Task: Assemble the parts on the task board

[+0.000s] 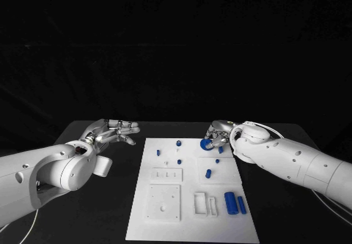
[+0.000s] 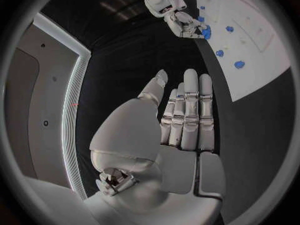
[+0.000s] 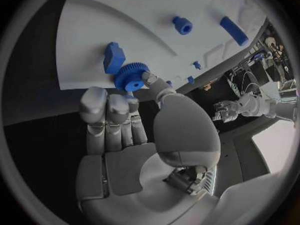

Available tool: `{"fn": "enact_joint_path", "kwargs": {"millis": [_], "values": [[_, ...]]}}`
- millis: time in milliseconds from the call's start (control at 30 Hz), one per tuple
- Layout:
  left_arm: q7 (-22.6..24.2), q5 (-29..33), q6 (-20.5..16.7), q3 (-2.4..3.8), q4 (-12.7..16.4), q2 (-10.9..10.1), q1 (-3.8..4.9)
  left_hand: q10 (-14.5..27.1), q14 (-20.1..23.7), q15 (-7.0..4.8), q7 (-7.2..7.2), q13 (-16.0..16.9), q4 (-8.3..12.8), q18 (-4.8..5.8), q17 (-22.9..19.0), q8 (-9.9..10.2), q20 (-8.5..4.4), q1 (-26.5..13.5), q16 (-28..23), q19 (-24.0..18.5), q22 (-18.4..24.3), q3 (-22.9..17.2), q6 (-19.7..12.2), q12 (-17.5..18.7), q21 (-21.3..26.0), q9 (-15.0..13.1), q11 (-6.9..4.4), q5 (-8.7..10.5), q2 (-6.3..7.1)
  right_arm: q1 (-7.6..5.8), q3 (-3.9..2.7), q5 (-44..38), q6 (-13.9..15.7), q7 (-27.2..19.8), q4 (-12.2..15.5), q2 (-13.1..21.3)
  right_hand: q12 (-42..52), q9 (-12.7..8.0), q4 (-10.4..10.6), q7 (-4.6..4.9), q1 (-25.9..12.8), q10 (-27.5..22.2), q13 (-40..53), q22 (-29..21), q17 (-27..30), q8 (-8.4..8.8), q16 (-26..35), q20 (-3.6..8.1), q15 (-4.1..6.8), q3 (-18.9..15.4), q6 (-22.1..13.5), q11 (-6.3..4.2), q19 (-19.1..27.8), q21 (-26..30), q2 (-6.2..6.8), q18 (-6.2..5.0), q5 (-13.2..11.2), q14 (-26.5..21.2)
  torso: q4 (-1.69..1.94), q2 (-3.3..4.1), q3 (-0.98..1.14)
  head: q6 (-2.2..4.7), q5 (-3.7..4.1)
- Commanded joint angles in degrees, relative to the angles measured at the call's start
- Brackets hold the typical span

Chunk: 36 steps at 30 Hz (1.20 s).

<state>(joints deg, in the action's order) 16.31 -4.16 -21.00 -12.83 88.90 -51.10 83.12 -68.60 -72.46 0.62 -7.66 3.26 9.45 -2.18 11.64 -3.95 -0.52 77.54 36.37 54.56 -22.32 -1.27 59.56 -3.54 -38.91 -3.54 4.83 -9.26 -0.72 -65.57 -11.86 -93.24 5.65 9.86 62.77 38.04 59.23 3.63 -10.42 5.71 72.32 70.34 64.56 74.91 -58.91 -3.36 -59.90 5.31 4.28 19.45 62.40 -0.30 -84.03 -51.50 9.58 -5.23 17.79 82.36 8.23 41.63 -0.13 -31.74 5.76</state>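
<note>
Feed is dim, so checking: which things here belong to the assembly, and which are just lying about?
Job:
task board
blue gear, held by right robot hand
blue parts on board, e.g. cylinder

Lying about:
nothing seen; left robot hand open, idle off the board

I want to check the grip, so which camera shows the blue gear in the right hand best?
The right wrist view: the blue gear is close up, teeth visible, touched by the right hand. The head view shows it small and partly covered; the left wrist view, tiny and far away.
</note>
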Motion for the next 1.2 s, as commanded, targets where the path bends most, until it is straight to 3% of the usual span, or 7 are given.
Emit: {"fn": "enact_joint_path", "kwargs": {"millis": [33,133,367,600,867,1067,1200], "values": [[0.20,-0.37,0.71,0.06,0.24,-0.04,0.09,0.09,0.45,-0.14,-0.03,0.09,0.01,-0.85,-0.05,0.27,0.03,-0.09,-0.04,-0.30,0.05,0.46,-0.22,0.18,-0.25,-0.09,0.18,0.21,-0.45,0.54,0.38,-2.62,-0.61,0.58,0.40,0.20,0.33,0.08,-0.68,-0.11,-0.11,0.26,0.22,6.30,-0.05,-0.19,0.39,0.18,0.10,1.28,0.81,-0.13,-2.36,-0.41,0.02,0.26,0.74,0.42,-0.05,-0.02,0.03,0.07,-0.12],[0.16,-0.38,0.69,0.06,0.30,-0.07,0.09,0.17,0.49,-0.12,-0.06,0.09,0.05,-0.85,-0.07,0.26,0.04,0.00,-0.07,-0.33,0.08,0.45,-0.29,0.18,-0.26,-0.10,0.21,0.20,-0.43,0.59,0.42,-3.60,1.20,0.73,1.24,0.28,0.82,0.10,-1.08,-0.51,-0.46,0.68,0.62,6.43,-0.13,-0.19,0.38,0.39,0.36,2.63,2.28,-0.47,-2.44,-1.00,-0.13,0.31,2.73,0.44,-0.06,-0.04,0.00,0.14,-0.11],[0.18,-0.39,0.66,0.06,0.40,-0.13,0.09,0.17,0.49,-0.12,-0.06,0.09,0.05,-0.85,-0.07,0.26,0.04,0.00,-0.07,-0.33,0.08,0.45,-0.29,0.18,-0.26,-0.10,0.21,0.20,-0.43,0.64,0.45,-5.39,4.13,1.07,3.48,0.54,1.36,0.12,-1.32,-0.97,-1.23,1.26,1.19,6.71,-0.31,-0.20,0.34,0.67,0.63,4.17,4.10,-0.81,-2.56,-2.42,-0.10,0.53,4.59,0.48,0.02,-0.12,-0.09,0.12,-0.14],[0.22,-0.39,0.56,0.05,0.43,-0.15,0.09,0.26,0.51,-0.10,-0.11,0.09,0.07,-0.87,-0.10,0.27,0.05,0.13,-0.13,-0.40,0.13,0.45,-0.37,0.18,-0.29,-0.09,0.25,0.21,-0.43,0.63,0.44,-7.44,6.40,2.11,7.28,1.27,1.51,0.13,-1.12,-1.16,-1.47,1.47,1.38,6.87,-0.41,-0.22,0.25,0.75,0.70,4.21,4.70,-0.92,-2.63,-3.26,0.10,0.63,4.24,0.53,-0.02,-0.18,-0.25,0.40,-0.25],[0.21,-0.39,0.50,0.05,0.58,-0.18,0.09,0.26,0.51,-0.10,-0.11,0.09,0.07,-0.87,-0.10,0.27,0.05,0.13,-0.13,-0.40,0.13,0.45,-0.37,0.18,-0.29,-0.09,0.25,0.21,-0.43,0.61,0.43,-9.32,7.53,2.97,11.43,1.00,1.41,0.12,-0.64,-1.20,-1.41,1.54,1.42,6.86,-0.46,-0.20,0.21,0.78,0.72,3.92,4.73,-0.94,-2.58,-3.42,0.26,0.61,3.46,0.54,0.11,-0.16,-0.23,0.58,-0.48],[0.17,-0.39,0.51,0.05,0.69,-0.19,0.09,0.42,0.49,-0.07,-0.13,0.09,0.00,-0.88,-0.13,0.27,0.08,0.09,-0.18,-0.41,0.19,0.52,-0.45,0.18,-0.30,-0.09,0.30,0.19,-0.39,0.61,0.48,-10.33,7.63,3.28,13.20,-0.29,1.40,0.12,-0.46,-1.22,-1.37,1.55,1.45,6.88,-0.48,-0.20,0.20,0.76,0.72,3.85,4.73,-0.93,-2.57,-3.51,0.27,0.62,3.21,0.54,0.20,-0.20,-0.30,0.59,-0.69],[0.15,-0.39,0.50,0.05,0.74,-0.17,0.09,0.42,0.49,-0.07,-0.13,0.09,0.00,-0.88,-0.13,0.27,0.08,0.09,-0.18,-0.41,0.19,0.52,-0.45,0.18,-0.30,-0.09,0.30,0.19,-0.39,0.60,1.05,-10.97,7.78,3.45,13.19,-1.59,1.40,0.12,-0.43,-1.20,-1.30,1.56,1.46,6.88,-0.47,-0.19,0.21,0.76,0.72,3.85,4.70,-0.93,-2.57,-3.55,0.28,0.63,3.09,0.54,0.23,-0.19,-0.36,0.63,-0.79]]}}
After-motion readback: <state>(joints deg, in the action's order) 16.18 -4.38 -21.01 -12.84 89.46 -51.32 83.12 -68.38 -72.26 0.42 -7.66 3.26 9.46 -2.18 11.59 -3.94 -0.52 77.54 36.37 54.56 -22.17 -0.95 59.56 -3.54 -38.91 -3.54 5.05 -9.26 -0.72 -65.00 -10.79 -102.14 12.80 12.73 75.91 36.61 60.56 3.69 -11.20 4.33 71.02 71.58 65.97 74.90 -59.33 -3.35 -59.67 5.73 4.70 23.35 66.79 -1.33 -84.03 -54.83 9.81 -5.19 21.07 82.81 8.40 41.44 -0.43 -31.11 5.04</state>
